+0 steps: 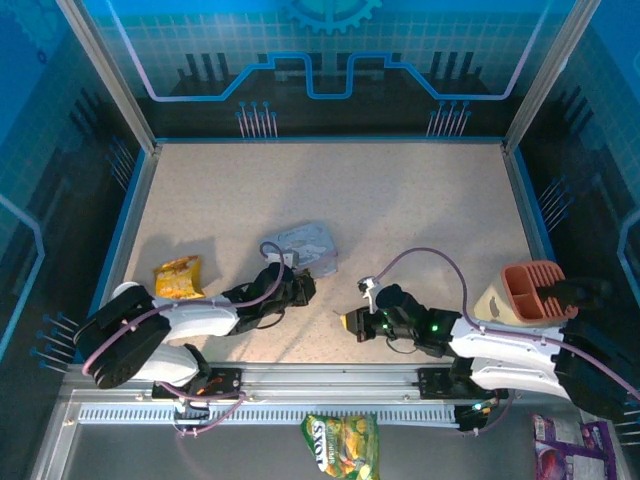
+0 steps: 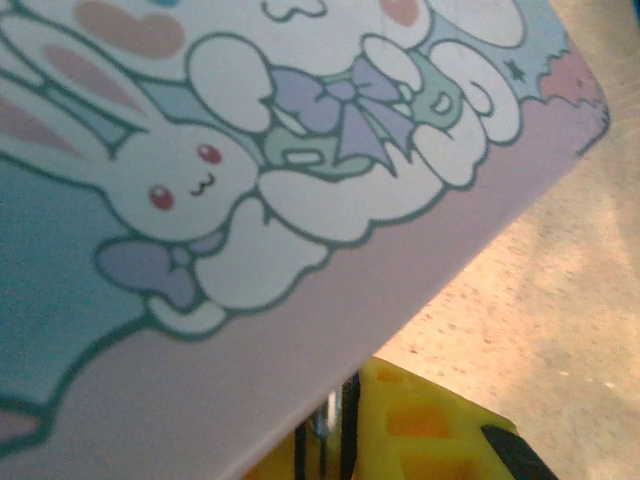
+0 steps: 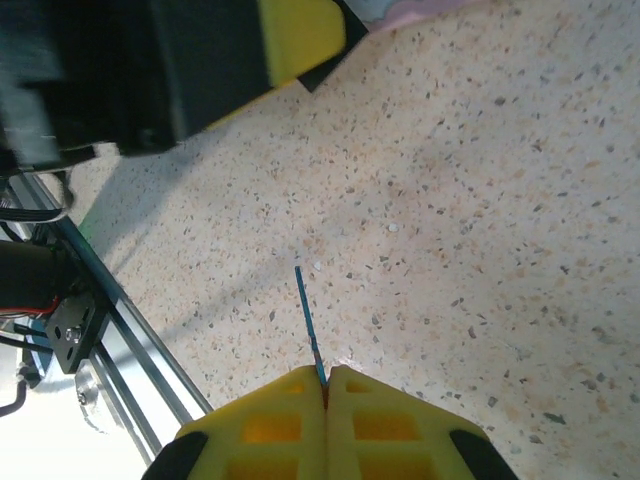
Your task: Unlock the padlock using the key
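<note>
1. Two arms are working over the bench [image 1: 400,190], with one cartoon tin [image 1: 305,243], one key, one orange holder [image 1: 530,290] and two snack bags around them: a yellow bag [image 1: 178,277] on the bench and a green bag [image 1: 342,445] lying past the near rail.
2. The right jaws are pinching shut on the key [image 3: 308,315], whose thin blade is poking out from between the yellow pads [image 3: 270,425].
3. The left jaws are sitting against the tin's near edge, and they are nearly closed.
4. The padlock [image 2: 330,425] is showing only as thin silvery metal under the tin's edge. It is between the left jaws and apart from the right jaws.
</note>
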`<state>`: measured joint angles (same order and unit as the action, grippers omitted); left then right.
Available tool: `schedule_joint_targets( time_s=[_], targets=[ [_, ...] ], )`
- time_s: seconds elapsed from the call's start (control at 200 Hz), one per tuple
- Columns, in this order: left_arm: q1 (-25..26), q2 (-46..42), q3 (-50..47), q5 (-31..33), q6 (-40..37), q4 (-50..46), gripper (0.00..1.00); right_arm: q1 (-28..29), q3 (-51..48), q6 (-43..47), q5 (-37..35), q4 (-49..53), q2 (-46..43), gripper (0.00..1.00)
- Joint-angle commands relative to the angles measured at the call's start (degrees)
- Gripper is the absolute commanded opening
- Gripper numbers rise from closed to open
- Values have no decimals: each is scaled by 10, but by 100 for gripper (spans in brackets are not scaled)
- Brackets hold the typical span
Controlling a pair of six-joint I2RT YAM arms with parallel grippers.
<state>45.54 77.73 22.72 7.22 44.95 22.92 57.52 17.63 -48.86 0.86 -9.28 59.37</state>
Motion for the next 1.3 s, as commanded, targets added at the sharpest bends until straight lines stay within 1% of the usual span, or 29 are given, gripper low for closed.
schedule_joint_targets(
  time_s=[0.0,0.135,0.315,0.445,0.525,0.64,0.84,1.041,1.291],
  targets=[
    [-1,-35,-5,-51,-7,-15,10,-17,26,-21,60,-51,24,0],
    [-1,-45,-9,-80,0,-5,9,-42,21,-43,101,-117,63,0],
    [-8,-49,-14,-118,14,18,7,-60,14,-55,128,-189,110,0],
    [-19,-56,-15,-156,34,27,7,-86,2,-65,155,-240,133,0],
    [-27,-59,-11,-183,56,40,7,-100,0,-63,169,-242,137,0],
    [-28,-59,-3,-198,72,42,6,-117,-4,-61,189,-251,138,0],
    [-35,-44,-2,-211,96,57,5,-129,-18,-67,203,-274,143,0],
    [-40,-41,-9,-211,130,85,5,-157,-30,-64,221,-261,133,0],
    [-45,-40,-16,-221,146,109,4,-159,-23,-67,241,-268,138,0]
  ],
)
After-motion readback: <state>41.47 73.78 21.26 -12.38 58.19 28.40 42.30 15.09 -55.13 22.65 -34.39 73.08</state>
